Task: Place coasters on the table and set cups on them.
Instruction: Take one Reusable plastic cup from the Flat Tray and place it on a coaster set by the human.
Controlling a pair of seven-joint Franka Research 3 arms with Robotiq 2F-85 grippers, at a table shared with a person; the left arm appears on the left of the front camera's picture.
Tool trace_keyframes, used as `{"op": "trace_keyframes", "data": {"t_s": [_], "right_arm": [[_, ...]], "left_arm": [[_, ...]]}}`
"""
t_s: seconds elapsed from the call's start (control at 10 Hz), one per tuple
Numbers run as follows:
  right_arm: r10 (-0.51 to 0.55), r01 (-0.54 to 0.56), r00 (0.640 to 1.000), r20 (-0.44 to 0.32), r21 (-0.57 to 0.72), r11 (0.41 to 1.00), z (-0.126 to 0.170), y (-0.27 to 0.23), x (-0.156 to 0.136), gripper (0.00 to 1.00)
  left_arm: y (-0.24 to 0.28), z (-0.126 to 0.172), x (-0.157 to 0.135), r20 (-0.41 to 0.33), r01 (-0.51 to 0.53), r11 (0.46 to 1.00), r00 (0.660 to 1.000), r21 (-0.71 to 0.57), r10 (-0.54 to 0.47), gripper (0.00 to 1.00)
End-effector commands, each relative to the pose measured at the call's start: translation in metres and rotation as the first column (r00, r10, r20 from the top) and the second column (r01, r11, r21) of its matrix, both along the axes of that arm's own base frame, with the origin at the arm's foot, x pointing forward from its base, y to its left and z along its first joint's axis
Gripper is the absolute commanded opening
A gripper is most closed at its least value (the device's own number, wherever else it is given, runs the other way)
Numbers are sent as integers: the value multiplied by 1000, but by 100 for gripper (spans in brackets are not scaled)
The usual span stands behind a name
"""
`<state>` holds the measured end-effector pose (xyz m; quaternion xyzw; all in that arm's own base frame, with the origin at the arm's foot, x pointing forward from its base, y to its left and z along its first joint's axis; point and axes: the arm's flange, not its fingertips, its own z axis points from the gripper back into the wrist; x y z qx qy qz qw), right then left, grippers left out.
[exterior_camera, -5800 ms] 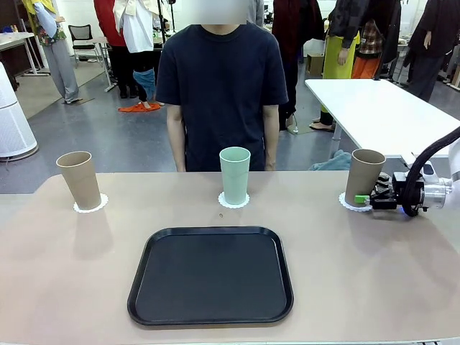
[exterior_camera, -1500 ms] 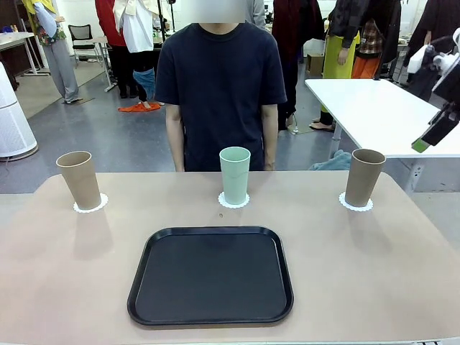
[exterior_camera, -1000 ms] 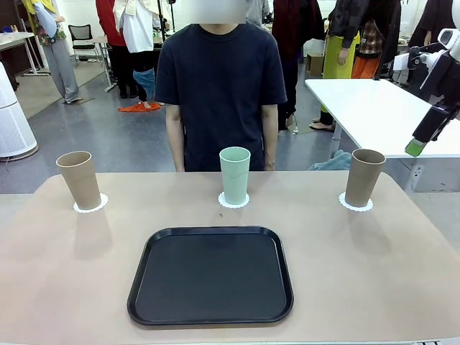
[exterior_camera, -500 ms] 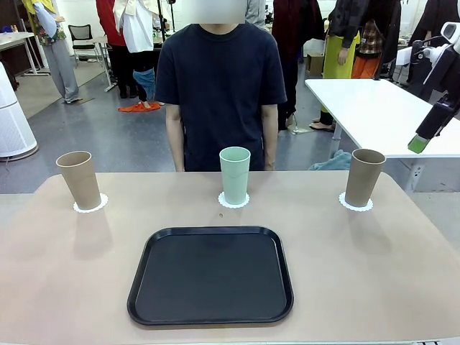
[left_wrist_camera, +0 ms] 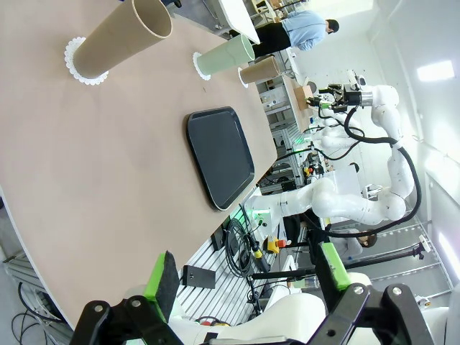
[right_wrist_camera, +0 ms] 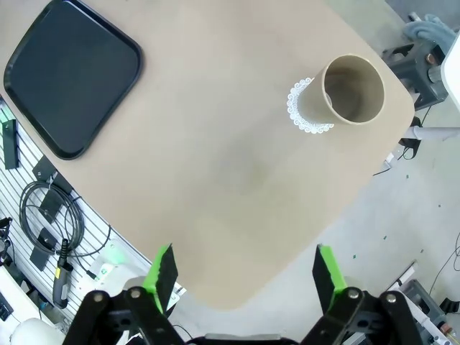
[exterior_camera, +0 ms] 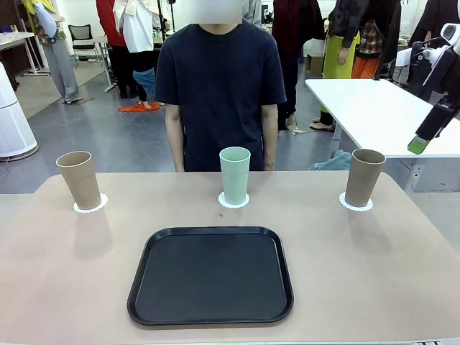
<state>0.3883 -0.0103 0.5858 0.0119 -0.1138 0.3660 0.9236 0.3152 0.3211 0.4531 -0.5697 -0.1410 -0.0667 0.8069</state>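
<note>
Three tall tapered matte cups are standing upright on white scalloped paper coasters along the beige table [exterior_camera: 402, 259]: tan-brown cup [exterior_camera: 79, 180] at 9 o'clock, mint-green cup [exterior_camera: 234, 175] at 12, tan-brown cup [exterior_camera: 364, 177] at 3, its coaster [exterior_camera: 356, 205] beneath. We are holding our right gripper [right_wrist_camera: 244, 277], fingers apart and empty, raised off to the side of the right-hand cup, nearest it; the left gripper [left_wrist_camera: 248, 273] is likewise hanging spread. We are judging the setting complete.

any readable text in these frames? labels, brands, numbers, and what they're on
None readable.
Cups: plain, no print.
Coasters: plain white lace edge, no print.
Black tray: no marking.
Table: no marking.
Small gear under the table edge in the right wrist view: any labels are too small to read.
</note>
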Motion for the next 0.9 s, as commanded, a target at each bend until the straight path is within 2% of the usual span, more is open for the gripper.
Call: {"op": "trace_keyframes", "data": {"t_s": [0.0, 0.3, 0.4, 0.5, 0.6, 0.7, 0.8], "right_arm": [[-6, 6, 1000, 11, -16, 1000, -6, 0, -2, 100], [1, -1, 1000, 0, 1, 1000, 0, 0, 0, 100], [-110, 109, 992, 53, 29, 994, 4, -14, -18, 100], [-197, 191, 980, 31, 144, 971, 2, -30, -29, 100], [-255, 254, 967, -30, 265, 930, -5, -50, -35, 100], [-258, 275, 961, -99, 430, 860, -11, -70, -41, 100], [-215, 264, 964, -156, 651, 712, -14, -91, -50, 100]], "left_arm": [[1, 3, -2, 4, 1, 1000, 1000, -5, -1, 100], [1, 3, -2, 4, 1, 1000, 1000, -5, -1, 100], [1, 3, -2, 4, 1, 1000, 1000, -5, -1, 100], [1, 3, -2, 4, 1, 1000, 1000, -5, -1, 100], [1, 3, -2, 4, 1, 1000, 1000, -5, -1, 100], [1, 3, -2, 4, 1, 1000, 1000, -5, -1, 100], [1, 3, -2, 4, 1, 1000, 1000, -5, -1, 100]]}}
